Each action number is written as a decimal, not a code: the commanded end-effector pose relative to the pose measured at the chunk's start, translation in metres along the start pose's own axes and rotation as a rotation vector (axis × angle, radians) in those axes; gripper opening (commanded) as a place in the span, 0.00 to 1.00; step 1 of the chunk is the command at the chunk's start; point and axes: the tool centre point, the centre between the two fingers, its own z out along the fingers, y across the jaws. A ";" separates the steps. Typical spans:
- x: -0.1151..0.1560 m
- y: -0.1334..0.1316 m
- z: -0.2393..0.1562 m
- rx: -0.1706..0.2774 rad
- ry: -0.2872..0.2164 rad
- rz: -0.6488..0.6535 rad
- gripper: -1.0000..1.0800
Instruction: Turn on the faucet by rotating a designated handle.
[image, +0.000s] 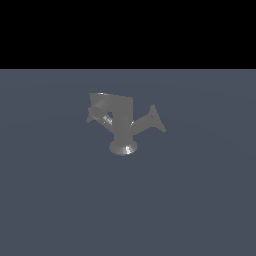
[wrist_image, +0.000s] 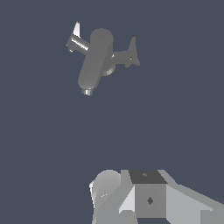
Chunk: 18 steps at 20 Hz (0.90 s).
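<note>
1. A grey metal faucet stands alone on the flat blue-grey tabletop, a little toward the exterior view's left of the middle of the surface.
2. Its round flared base sits on the tabletop, and a short upright stem rises from it.
3. From the stem, one handle angles up toward the exterior view's right and ends in a flared, fin-shaped tip.
4. A second handle sticks out toward the exterior view's left, partly overlapped by the broad spout body.
5. In the wrist view the faucet is seen from above: the long rounded spout runs diagonally, with a small nozzle opening at its lower end.
6. That view shows the two handles on opposite sides of the spout, one bright and shiny, the other darker with a pointed fin.
7. Parts of the claw show at the edge of the wrist view, well apart from the faucet and touching nothing.
8. Whether the claw is spread or pressed together cannot be told; the exterior view does not show the arm.
</note>
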 end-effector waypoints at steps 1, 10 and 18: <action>-0.002 0.005 0.020 -0.001 -0.054 0.009 0.34; 0.056 -0.012 0.170 0.022 -0.179 -0.216 0.65; 0.121 0.004 0.247 0.162 -0.115 -0.235 0.66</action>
